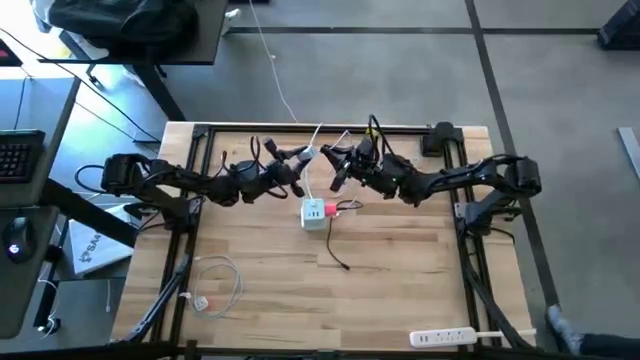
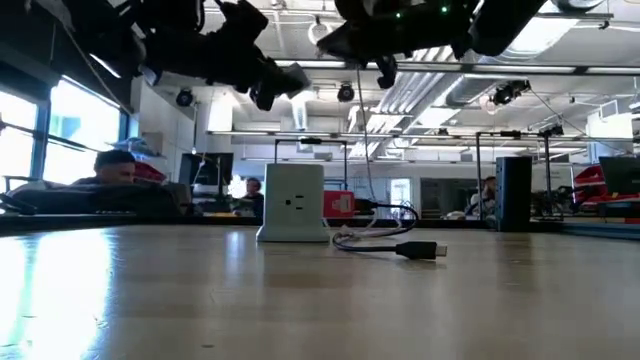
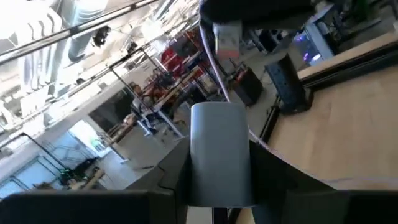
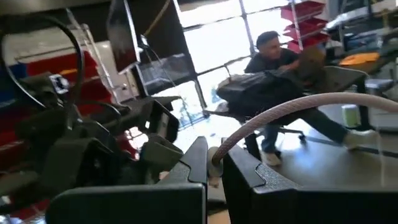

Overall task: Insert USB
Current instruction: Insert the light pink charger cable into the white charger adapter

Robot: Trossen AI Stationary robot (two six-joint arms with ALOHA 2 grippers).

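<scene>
A small red-pink plug point(image 1: 331, 209) point(image 2: 338, 204) is plugged into the right side of the white charger cube point(image 1: 314, 214) point(image 2: 293, 202). Its thin black cable point(image 1: 338, 255) trails toward the near edge and ends in a black plug point(image 2: 420, 250). Neither gripper touches it. Above the table, beyond the cube, my left gripper point(image 1: 303, 156) point(image 3: 219, 186) is shut on a silvery plug point(image 3: 219, 152). Facing it, my right gripper point(image 1: 330, 155) point(image 4: 214, 168) is shut on the USB, the end of a separate white cable point(image 4: 292, 106). My left gripper pinches the silvery plug's two flat sides point(image 3: 199, 180) between its fingers. The plug points out past the fingertips, lifted clear of the table. My right gripper pinches the white cable point(image 4: 217, 155) between its two fingers, which lie across it. The cable arches away to one side, clear of the table.
A coiled white cable point(image 1: 215, 285) lies near the front left, and a white power strip point(image 1: 442, 337) near the front right. A black block point(image 1: 440, 135) stands at the far right. A thin white cord point(image 1: 275, 70) runs off the far edge. People sit beyond the table.
</scene>
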